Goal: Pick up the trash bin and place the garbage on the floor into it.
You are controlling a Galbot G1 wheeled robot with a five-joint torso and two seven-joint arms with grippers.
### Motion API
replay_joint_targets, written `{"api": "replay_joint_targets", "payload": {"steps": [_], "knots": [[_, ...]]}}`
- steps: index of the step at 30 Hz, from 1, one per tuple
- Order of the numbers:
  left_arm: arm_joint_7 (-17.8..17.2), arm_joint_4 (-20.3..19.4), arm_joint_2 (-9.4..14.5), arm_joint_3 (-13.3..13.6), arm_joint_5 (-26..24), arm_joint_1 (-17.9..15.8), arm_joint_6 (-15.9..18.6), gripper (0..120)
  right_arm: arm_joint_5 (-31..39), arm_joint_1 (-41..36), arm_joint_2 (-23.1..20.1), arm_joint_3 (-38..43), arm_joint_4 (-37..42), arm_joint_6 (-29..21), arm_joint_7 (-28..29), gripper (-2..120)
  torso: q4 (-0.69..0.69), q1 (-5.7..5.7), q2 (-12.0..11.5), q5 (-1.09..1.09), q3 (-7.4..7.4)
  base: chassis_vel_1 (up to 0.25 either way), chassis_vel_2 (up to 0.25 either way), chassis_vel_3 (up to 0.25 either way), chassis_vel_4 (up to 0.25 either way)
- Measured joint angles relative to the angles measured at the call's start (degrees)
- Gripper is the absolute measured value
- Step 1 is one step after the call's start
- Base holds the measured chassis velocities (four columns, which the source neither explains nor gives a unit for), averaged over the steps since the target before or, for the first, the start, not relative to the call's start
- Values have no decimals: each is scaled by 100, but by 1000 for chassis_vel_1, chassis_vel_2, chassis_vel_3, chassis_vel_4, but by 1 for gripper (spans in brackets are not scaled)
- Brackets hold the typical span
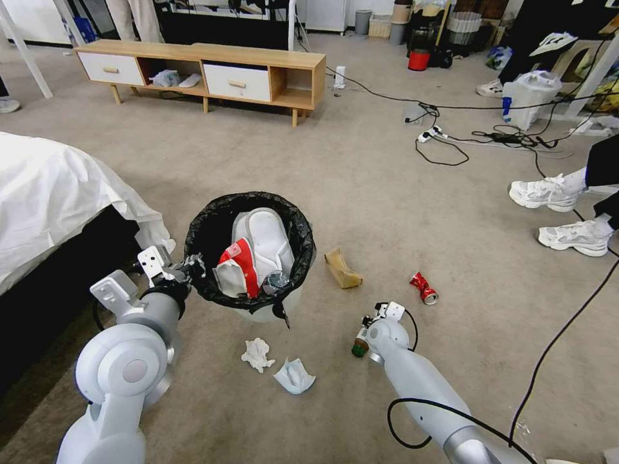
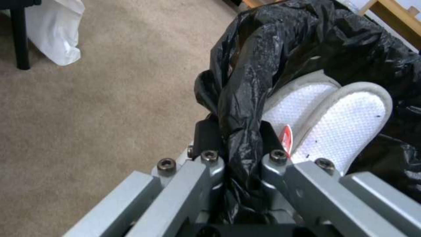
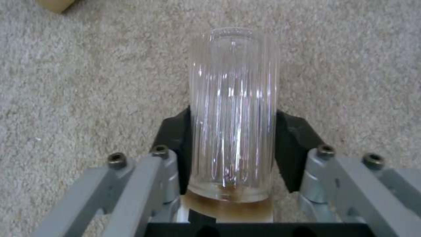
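While pinching the folded rim of the small round white plastic trash bin (image 1: 271, 314) with its crinkled black bag liner, reaches in from low on the left with the left gripper (image 1: 187, 265), elbow bent and wrist about level with the rim. Clamps the left gripper (image 2: 239, 131) hard on the liner of the trash bin (image 2: 307, 42), one black pad outside and one inside, with the plastic bunched tight between them. Holds the bin upright over the flat beige-grey carpet floor (image 1: 387, 193); cannot tell whether touching it or just lifted.

Inside the bin: a pair of white fabric slippers (image 1: 264, 238) standing on end, and against them a red-and-white wrapper (image 1: 235, 264). From the left wrist, the slippers (image 2: 351, 125) with their dotted weave, and a sliver of the wrapper (image 2: 286, 136) just beside the inner pad. Print on the wrapper too small to read.

Stretches the right arm forward and down to the carpet in front of the bin. Grips with the right gripper (image 1: 377, 319) a small clear ribbed plastic bottle (image 1: 360, 345) with a green cap. Squeezes that bottle (image 3: 234, 82) between the black pads of the right gripper (image 3: 234, 131), a little brown liquid pooled at the near end, plain ribs and nothing legible.

Lying loose on the carpet near the bin:
- a torn brown cardboard piece (image 1: 342, 269)
- a crushed red can (image 1: 423, 288), lettering unreadable
- a crumpled white tissue (image 1: 257, 353)
- a pale blue face mask (image 1: 294, 376)
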Motion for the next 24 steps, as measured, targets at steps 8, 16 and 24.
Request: {"api": "replay_joint_targets", "payload": {"steps": [8,16,24], "knots": [[8,-22,2,-10,8,26,-7,4,-59,-21,8,15,22,3,-30,31,1,0,0,1,0,0,0,0,0],[13,-20,2,-3,18,30,-8,4,-147,-54,-22,91,37,66,-68,31,1,0,0,2,0,0,0,0,0],[-80,23,25,4,-55,1,-3,4,-453,-163,-198,325,515,195,-94,31,0,0,0,2,0,0,0,0,0]]}}
